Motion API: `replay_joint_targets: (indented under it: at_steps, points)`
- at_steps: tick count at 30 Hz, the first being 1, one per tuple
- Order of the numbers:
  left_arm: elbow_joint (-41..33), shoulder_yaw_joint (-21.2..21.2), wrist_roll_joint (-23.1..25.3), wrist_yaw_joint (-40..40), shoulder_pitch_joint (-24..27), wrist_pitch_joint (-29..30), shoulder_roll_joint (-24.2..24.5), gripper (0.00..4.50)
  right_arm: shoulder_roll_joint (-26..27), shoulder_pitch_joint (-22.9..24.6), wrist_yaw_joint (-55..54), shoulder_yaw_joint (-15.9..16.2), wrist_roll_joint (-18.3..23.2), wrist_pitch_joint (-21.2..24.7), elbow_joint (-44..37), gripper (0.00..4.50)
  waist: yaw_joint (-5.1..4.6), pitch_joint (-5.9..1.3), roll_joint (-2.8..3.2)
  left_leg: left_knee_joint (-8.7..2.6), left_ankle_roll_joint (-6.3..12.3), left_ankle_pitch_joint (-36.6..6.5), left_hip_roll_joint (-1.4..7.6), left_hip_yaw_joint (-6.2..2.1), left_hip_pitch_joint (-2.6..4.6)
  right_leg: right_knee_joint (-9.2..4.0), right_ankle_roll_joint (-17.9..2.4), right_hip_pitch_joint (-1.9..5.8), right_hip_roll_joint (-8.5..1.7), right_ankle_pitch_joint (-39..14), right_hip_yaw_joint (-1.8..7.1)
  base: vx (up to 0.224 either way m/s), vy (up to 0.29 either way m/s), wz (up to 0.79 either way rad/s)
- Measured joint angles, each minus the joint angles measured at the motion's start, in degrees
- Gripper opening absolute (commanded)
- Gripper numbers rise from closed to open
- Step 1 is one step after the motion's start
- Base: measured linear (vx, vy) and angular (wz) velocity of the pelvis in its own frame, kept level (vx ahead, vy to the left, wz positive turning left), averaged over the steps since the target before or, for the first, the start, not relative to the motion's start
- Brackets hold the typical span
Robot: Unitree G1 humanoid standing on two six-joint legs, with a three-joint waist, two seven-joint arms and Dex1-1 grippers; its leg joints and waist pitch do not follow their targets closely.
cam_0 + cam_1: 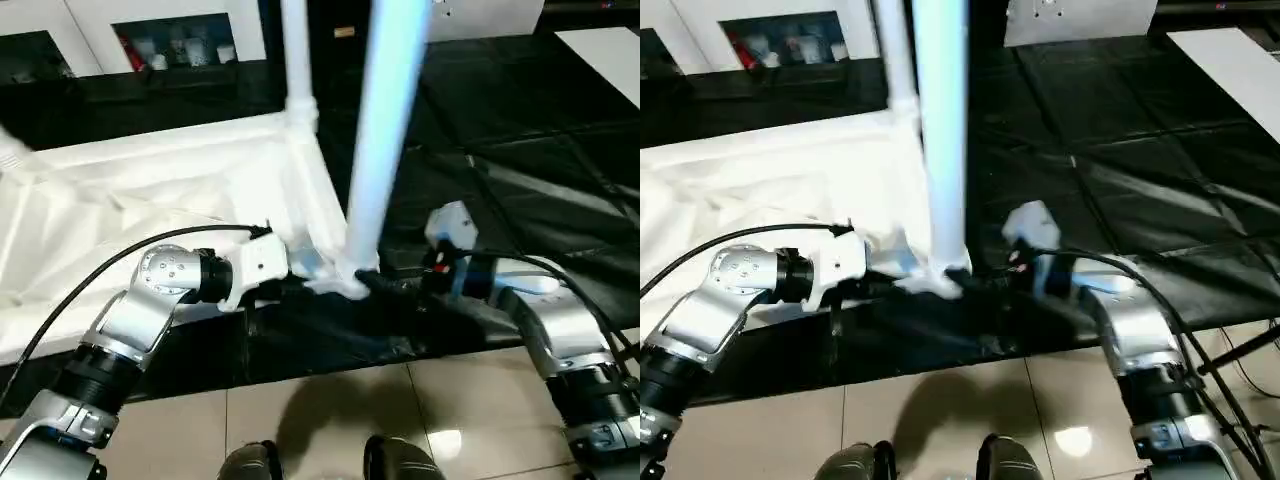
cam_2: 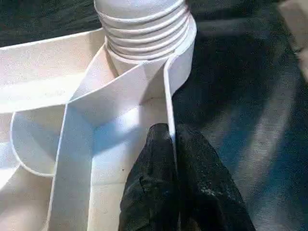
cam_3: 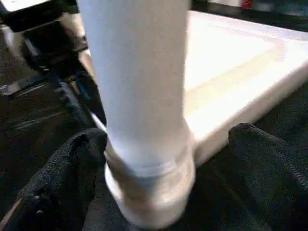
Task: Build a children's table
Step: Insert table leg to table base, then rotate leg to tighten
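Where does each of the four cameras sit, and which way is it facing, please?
Left eye view: on the head, looking forward and down at the upturned table top and upright leg; both silver forearms show.
Right eye view: the same scene from slightly to one side.
Left wrist view: along the left gripper, jaws pinched on the top's rim beside the corner socket.
Right wrist view: along the right gripper, jaws spread either side of the leg's base.
All four share that corner.

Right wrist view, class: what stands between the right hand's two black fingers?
The base of a white table leg, seated at the tabletop's corner, stands between the fingers; they flank it with gaps either side.
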Motion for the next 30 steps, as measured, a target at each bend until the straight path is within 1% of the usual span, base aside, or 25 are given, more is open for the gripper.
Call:
replay_joint_targets:
  at_steps: [3, 5, 6, 9, 12, 13, 15, 22, 24, 27, 30]
  points:
    - [0.43, -0.93, -0.45, -1.97, -0.3, -1.26, 0.01, 0.0, 0.0, -0.74, 2.18, 1.61, -0.59, 0.12, 0.85, 4.48, 0.56, -0.03, -0.04, 0.13, 0.04, 0.02, -0.01, 0.02, -0.02, 0.13, 0.0, 0.02, -0.06, 0.0, -0.01, 0.0, 0.0, 0.0]
    - [1.2, -1.1, -0.54, -2.73, -0.73, -2.37, 0.01, 0.0, 0.0, -1.59, 3.23, 2.09, -0.99, 0.25, 1.55, 4.48, 0.64, -0.06, -0.1, 0.19, 0.11, 0.07, -0.05, 0.03, -0.05, 0.21, 0.0, 0.02, -0.14, 0.0, -0.02, 0.0, 0.0, 0.0]
    - [1.51, -1.21, -0.53, -2.98, -0.9, -2.68, -0.01, 0.0, 0.01, -1.78, 3.6, 2.19, -1.01, 0.28, 1.69, 4.32, 0.68, -0.08, -0.14, 0.21, 0.14, 0.08, -0.06, 0.04, -0.05, 0.22, 0.0, 0.02, -0.16, 0.0, -0.02, 0.0, 0.0, 0.0]
    - [2.73, -1.43, -0.47, -3.75, -1.59, -3.75, -0.11, 0.0, 0.07, -2.95, 4.93, 2.4, -0.99, 0.6, 3.68, 4.21, 0.65, -0.1, -0.17, 0.3, 0.2, 0.11, -0.09, 0.04, -0.1, 0.25, 0.01, 0.03, -0.22, 0.05, -0.03, 0.0, 0.0, 0.0]
    - [3.64, -1.54, -0.49, -4.0, -2.04, -4.53, -0.17, 0.0, 0.01, -3.97, 6.26, 2.65, -0.87, 1.74, 4.14, 3.87, 0.63, -0.1, -0.18, 0.35, 0.24, 0.13, -0.09, 0.04, -0.13, 0.26, 0.01, 0.03, -0.23, 0.09, -0.05, 0.0, 0.0, 0.0]
    - [3.93, -1.6, -0.49, -4.18, -2.24, -4.69, -0.19, 0.0, -0.02, -4.05, 6.62, 2.75, -0.81, 1.87, 4.14, 3.87, 0.65, -0.1, -0.18, 0.36, 0.24, 0.14, -0.09, 0.04, -0.13, 0.27, 0.01, 0.03, -0.23, 0.09, -0.05, 0.0, 0.0, 0.0]
    - [4.5, -1.63, -0.52, -4.49, -2.56, -5.08, -0.24, 0.0, -0.08, -4.05, 7.57, 3.03, -0.7, 2.52, 4.15, 3.62, 0.66, -0.1, -0.19, 0.38, 0.25, 0.14, -0.09, 0.04, -0.14, 0.31, 0.01, 0.02, -0.23, 0.09, -0.07, 0.0, 0.0, 0.0]
    - [6.05, -1.68, -0.52, -5.01, -3.12, -6.37, -0.33, 0.0, -0.24, -4.3, 8.78, 3.38, -0.58, 2.92, 5.04, 2.99, 0.71, -0.11, -0.19, 0.53, 0.3, 0.2, -0.08, 0.03, -0.13, 0.54, 0.01, 0.01, -0.27, 0.09, -0.1, 0.0, 0.0, 0.0]
    - [6.17, -1.67, -0.53, -5.1, -3.15, -6.4, -0.33, 0.0, -0.22, -4.29, 9.0, 3.4, -0.56, 3.26, 4.99, 2.86, 0.72, -0.11, -0.2, 0.59, 0.31, 0.2, -0.08, 0.03, -0.13, 0.58, 0.01, 0.03, -0.29, 0.09, -0.1, 0.0, 0.0, 0.0]
    - [6.17, -1.58, -0.86, -5.14, -3.14, -5.54, -0.44, 0.0, -0.16, -4.18, 8.81, 3.32, -0.45, 4.34, 4.6, 2.8, 0.71, -0.14, -0.26, 0.64, 0.31, 0.2, -0.08, 0.04, -0.14, 0.62, 0.01, 0.03, -0.31, 0.09, -0.1, 0.0, 0.0, 0.0]
    - [4.58, -0.83, -1.02, -4.26, -2.58, -1.9, -0.92, 0.0, 1.03, -2.45, 6.1, 2.83, -0.44, 7.25, 1.65, 2.76, 0.66, -0.2, -0.33, 0.62, 0.31, 0.2, -0.08, 0.04, -0.11, 0.62, 0.01, 0.05, -0.31, 0.09, -0.1, 0.0, 0.0, 0.0]
